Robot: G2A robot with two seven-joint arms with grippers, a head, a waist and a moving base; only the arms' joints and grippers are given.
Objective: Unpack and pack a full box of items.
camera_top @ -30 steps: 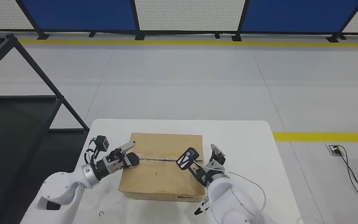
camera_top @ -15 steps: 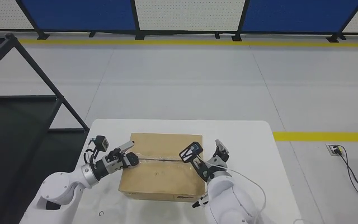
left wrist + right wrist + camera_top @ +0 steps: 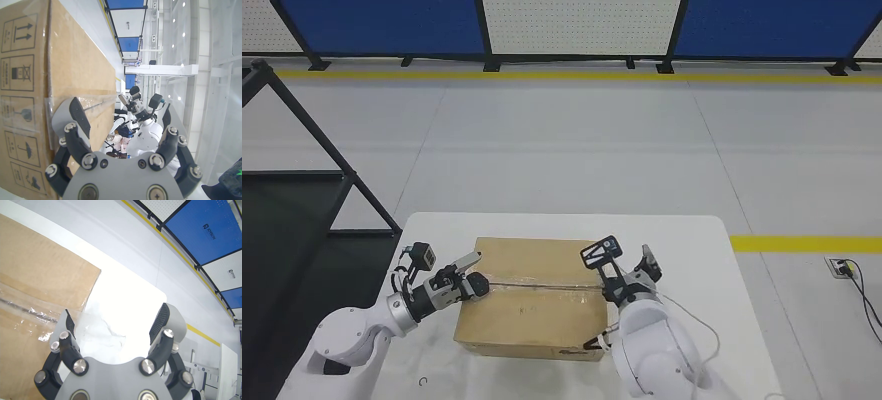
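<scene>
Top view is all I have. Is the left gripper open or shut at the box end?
Observer: Open. The left wrist view shows the left gripper spread wide, right at the clear tape folded over the end of the box.
Operator: And the right one?
Observer: The right gripper is open too, above the box's taped edge and the white table.
</scene>
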